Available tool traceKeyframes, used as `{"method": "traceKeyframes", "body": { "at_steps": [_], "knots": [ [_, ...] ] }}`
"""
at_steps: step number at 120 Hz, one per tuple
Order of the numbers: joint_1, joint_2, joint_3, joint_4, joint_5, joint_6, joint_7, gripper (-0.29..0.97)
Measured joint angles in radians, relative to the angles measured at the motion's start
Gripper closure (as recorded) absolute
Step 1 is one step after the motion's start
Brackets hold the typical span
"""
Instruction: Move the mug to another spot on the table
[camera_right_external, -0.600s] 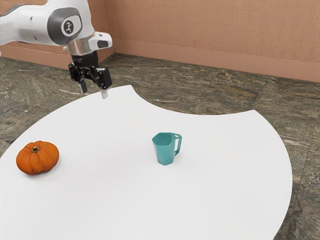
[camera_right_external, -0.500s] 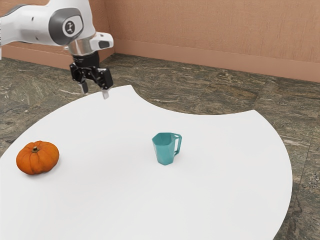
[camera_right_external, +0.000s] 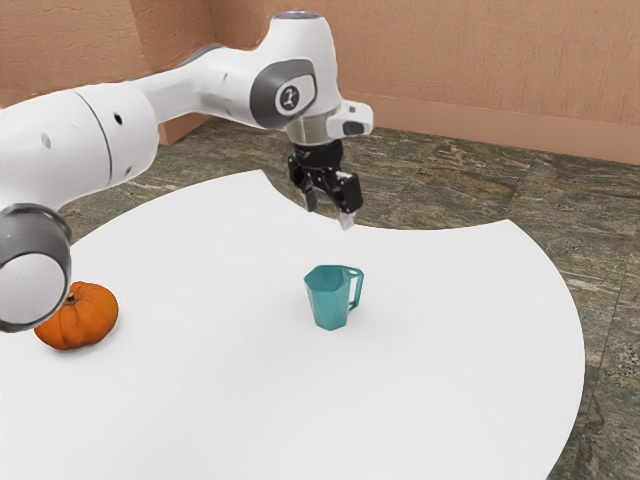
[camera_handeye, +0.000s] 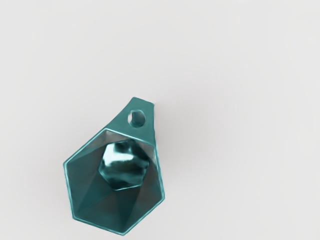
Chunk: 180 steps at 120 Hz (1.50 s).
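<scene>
Unmoved between the earlier frames and this one, the mug (camera_right_external: 333, 297) stood upright near the middle of the tabletop (camera_right_external: 200, 400), its handle (camera_right_external: 355, 285) turned toward the exterior view's right. What had changed was the arm (camera_right_external: 200, 90): it had swung from the far edge on the exterior view's left across to a station above and just behind the mug. The end effector (camera_right_external: 328, 212) hung well clear of the rim, its fingers spread apart and gripping nothing. The wrist view looked almost straight down into the mug (camera_handeye: 116, 180), which suggested the hand was roughly lined up overhead. That put the task at the end of the approach, by my reading, with the descent and the grasp not yet made and the mug not yet carried anywhere.

The mug was teal and faceted, with a hexagonal mouth that tapered to a smaller, glossy base catching light inside. Its walls looked thin and hard, like glazed ceramic or plastic. The handle (camera_handeye: 136, 117) was an open loop, but a pinch across the rim or the flat wall facets seemed the likelier hold.

Around it the tabletop was plain matte white with a curved outline and a scooped notch along its far edge. A ribbed orange pumpkin (camera_right_external: 85, 315) with a short stem sat well apart, near the exterior view's left edge and partly behind the arm. Beyond lay a mottled grey-green stone floor (camera_right_external: 450, 180) and a terracotta wall (camera_right_external: 450, 60).
</scene>
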Motion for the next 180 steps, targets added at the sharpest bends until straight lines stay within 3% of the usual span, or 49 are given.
{"method": "traceKeyframes", "body": {
  "at_steps": [19, 32, 51, 69, 112, 180],
  "knots": [
    [0.013, 0.226, -0.150, 0.250, 0.089, -0.004, 0.019, 0.02],
    [0.045, 0.382, -0.287, 0.431, 0.190, -0.015, 0.031, 0.02],
    [0.051, 0.504, -0.315, 0.548, 0.291, -0.013, 0.046, 0.03],
    [0.064, 0.590, -0.316, 0.594, 0.331, 0.017, 0.067, 0.03],
    [0.089, 0.654, -0.313, 0.608, 0.356, -0.022, 0.083, 0.03],
    [0.081, 0.701, -0.319, 0.705, 0.367, -0.112, 0.091, 0.30]
  ]
}}
